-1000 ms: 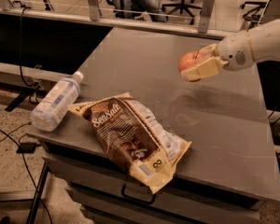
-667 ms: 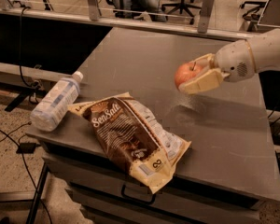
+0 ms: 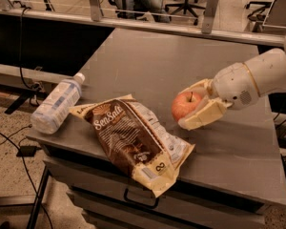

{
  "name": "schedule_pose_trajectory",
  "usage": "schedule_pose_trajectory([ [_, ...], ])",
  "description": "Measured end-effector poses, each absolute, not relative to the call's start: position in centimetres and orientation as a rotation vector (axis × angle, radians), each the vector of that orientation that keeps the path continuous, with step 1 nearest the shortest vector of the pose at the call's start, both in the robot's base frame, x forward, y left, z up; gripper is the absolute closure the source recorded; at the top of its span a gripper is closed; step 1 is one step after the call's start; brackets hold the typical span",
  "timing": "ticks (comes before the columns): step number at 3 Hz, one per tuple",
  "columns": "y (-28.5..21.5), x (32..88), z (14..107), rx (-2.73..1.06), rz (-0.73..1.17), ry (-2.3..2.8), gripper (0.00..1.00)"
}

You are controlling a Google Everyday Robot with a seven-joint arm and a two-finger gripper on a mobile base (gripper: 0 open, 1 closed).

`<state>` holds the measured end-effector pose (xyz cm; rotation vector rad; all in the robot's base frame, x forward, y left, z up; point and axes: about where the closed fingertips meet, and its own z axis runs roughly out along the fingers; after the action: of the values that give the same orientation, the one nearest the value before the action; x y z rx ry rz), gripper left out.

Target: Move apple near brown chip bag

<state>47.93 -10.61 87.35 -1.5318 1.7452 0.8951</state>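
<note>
The red-orange apple (image 3: 185,105) with a short dark stem sits between the cream fingers of my gripper (image 3: 187,105), which is opening. The arm comes in from the right. The apple hangs low over the grey table (image 3: 148,61), just right of the brown chip bag (image 3: 133,140). The bag lies flat near the table's front edge, dark brown with white script and cream edges. A small gap separates the apple from the bag's right edge.
A clear plastic water bottle (image 3: 56,104) lies on its side at the table's left front corner, next to the bag. A railing with glass panels (image 3: 148,25) runs behind the table. Cables lie on the floor at left.
My gripper has carried the apple from the far right of the table down and toward the front, closer to the chip bag. The bag and bottle have not moved.
</note>
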Motion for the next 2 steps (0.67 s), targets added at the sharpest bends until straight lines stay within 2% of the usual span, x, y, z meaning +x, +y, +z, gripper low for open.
schedule_pose_trajectory([
  [2, -11.8, 47.9, 86.4, -1.523, 0.894, 1.714, 0.36],
])
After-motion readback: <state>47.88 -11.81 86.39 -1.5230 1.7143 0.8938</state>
